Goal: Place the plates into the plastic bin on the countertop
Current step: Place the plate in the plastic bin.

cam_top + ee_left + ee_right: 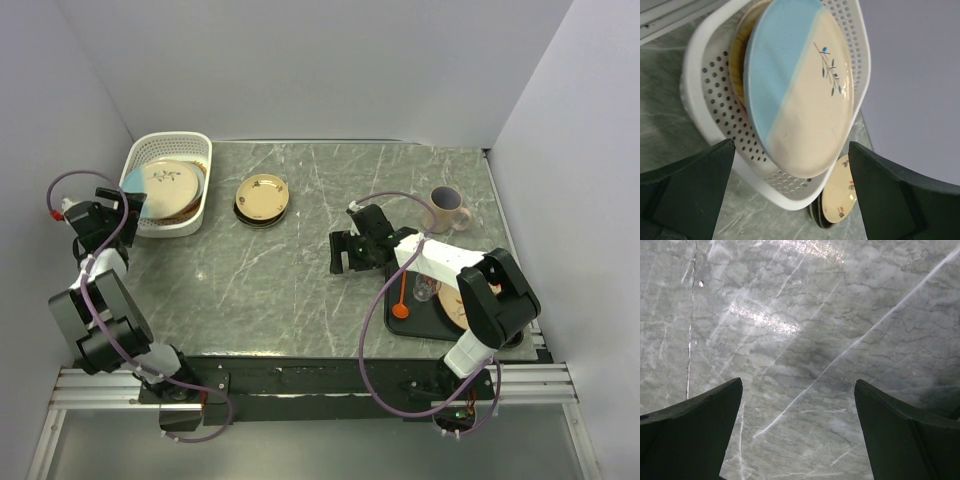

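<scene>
Plates fill the plastic bin from above; 1 small tan stack waits on the countertop. Left wrist: left gripper spread, empty; the blue-and-cream plate tilts because it rests on the pile. Right wrist: right gripper spread, empty, over bare countertop.

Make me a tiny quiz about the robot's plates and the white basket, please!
1. True or false: the blue-and-cream plate rests in the plastic bin.
2. What lies under the open right pincer? A) bare countertop B) a mug C) a plate
3. Fill in: seen from the top camera, the small tan plates sit on the countertop to the ____ of the bin.
Key: 1 true; 2 A; 3 right.
</scene>
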Controlling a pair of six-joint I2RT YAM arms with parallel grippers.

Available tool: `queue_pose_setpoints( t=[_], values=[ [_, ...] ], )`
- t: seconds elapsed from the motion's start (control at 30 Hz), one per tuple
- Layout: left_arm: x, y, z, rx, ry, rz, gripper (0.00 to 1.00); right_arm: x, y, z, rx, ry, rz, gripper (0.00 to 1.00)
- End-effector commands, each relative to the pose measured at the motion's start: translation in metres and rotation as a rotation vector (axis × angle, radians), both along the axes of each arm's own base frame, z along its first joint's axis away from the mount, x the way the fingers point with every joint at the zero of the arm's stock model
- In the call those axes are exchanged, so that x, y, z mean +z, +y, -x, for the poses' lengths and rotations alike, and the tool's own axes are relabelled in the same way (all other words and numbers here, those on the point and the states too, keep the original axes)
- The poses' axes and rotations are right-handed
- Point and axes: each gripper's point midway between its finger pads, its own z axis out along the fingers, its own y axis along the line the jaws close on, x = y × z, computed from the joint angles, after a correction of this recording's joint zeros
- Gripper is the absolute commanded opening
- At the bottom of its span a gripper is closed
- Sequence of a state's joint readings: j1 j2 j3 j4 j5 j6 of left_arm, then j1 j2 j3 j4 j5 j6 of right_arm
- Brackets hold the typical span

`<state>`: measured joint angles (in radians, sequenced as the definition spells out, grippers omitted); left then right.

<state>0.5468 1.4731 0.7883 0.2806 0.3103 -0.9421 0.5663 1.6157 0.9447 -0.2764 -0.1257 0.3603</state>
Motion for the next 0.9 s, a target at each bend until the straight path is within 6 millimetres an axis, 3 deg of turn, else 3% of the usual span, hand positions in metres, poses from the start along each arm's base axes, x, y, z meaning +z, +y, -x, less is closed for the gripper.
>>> queue_pose_setpoints(
  t=[0.0, 0.2, 0.37, 0.87],
  values=[
    [0.011, 0.003, 0.012, 0.017, 0.039, -0.121, 0.99, 0.025, 0.015, -0.017, 0.004, -0.058, -0.069, 1.0],
    [0.029, -0.013, 0.012, -0.033, -0.017, -0.169, 0.99, 0.04, 0.021, -0.028, 0.005, -0.094, -0.087, 1.0],
    [0.043, -0.045, -0.001, -0.141, -0.034, -0.248, 0.99, 0.05, 0.028, -0.042, 0.009, -0.116, -0.083, 1.0],
    [0.051, -0.138, -0.018, -0.431, -0.069, -0.322, 0.99, 0.091, 0.071, -0.093, -0.027, -0.159, -0.268, 0.98]
  ],
)
